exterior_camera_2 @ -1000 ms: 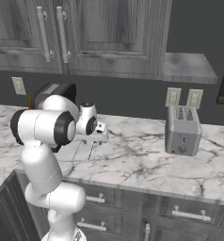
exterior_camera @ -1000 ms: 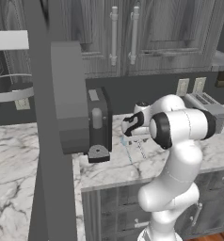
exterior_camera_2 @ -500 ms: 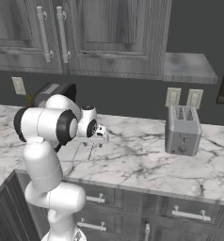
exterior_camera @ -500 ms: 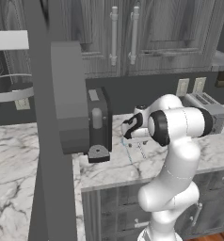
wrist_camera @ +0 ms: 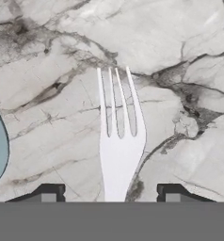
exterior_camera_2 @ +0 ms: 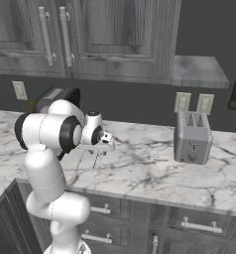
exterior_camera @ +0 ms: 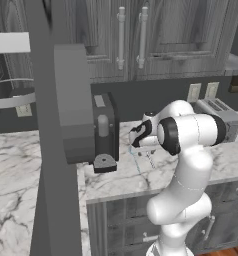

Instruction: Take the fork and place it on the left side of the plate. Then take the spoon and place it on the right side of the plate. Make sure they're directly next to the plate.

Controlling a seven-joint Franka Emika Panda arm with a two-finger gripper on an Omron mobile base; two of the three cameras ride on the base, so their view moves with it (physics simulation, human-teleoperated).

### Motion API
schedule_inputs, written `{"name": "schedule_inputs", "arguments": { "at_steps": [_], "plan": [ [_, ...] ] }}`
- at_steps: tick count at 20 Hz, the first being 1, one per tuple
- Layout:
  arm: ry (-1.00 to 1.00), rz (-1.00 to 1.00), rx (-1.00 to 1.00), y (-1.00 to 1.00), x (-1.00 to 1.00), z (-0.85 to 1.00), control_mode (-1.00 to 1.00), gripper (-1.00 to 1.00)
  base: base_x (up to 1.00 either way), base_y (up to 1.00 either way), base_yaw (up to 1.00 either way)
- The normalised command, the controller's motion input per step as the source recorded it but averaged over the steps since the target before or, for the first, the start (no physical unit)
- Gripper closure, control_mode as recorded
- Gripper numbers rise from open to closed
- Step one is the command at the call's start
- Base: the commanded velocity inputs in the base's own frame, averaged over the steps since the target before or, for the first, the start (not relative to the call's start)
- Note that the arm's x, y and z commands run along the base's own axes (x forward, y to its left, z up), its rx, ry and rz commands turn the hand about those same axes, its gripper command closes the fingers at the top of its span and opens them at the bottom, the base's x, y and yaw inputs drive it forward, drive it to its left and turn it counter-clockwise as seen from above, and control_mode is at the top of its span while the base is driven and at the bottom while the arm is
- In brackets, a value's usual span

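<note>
Where seen from the left base, gripper (exterior_camera: 141, 155) low over the marble counter (exterior_camera: 116, 177). From the right base, same low pose (exterior_camera_2: 96, 154). Along the hand: fork (wrist_camera: 117, 136) flat on marble, neck between parted fingertips (wrist_camera: 49, 193), untouched; best squeezed centred, lifted level.

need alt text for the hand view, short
A pale fork lies on a grey-veined marble counter, prongs pointing up the frame, with the gripper straddling its handle, one dark fingertip on either side. A curved blue-grey edge shows at far left.
</note>
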Motion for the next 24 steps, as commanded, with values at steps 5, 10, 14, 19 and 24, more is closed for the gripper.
{"name": "schedule_inputs", "arguments": {
  "at_steps": [5, 10, 14, 19, 24],
  "plan": [
    [0.17, -0.01, 0.00, 0.00, -0.11, 0.15, -1.00, 1.00, 0.00, 0.00, 0.00],
    [0.09, 0.00, 0.01, -0.08, -0.38, 0.67, -1.00, 1.00, 0.00, 0.00, 0.00],
    [0.00, 0.00, 0.00, -0.04, -0.62, 1.00, -1.00, 1.00, 0.00, 0.00, 0.00],
    [0.00, 0.00, 0.00, 0.00, -0.92, 0.94, -1.00, 1.00, 0.00, 0.00, 0.00],
    [0.00, -0.01, 0.00, 0.00, -0.79, 0.59, -1.00, 1.00, 0.00, 0.00, 0.00]
  ]
}}
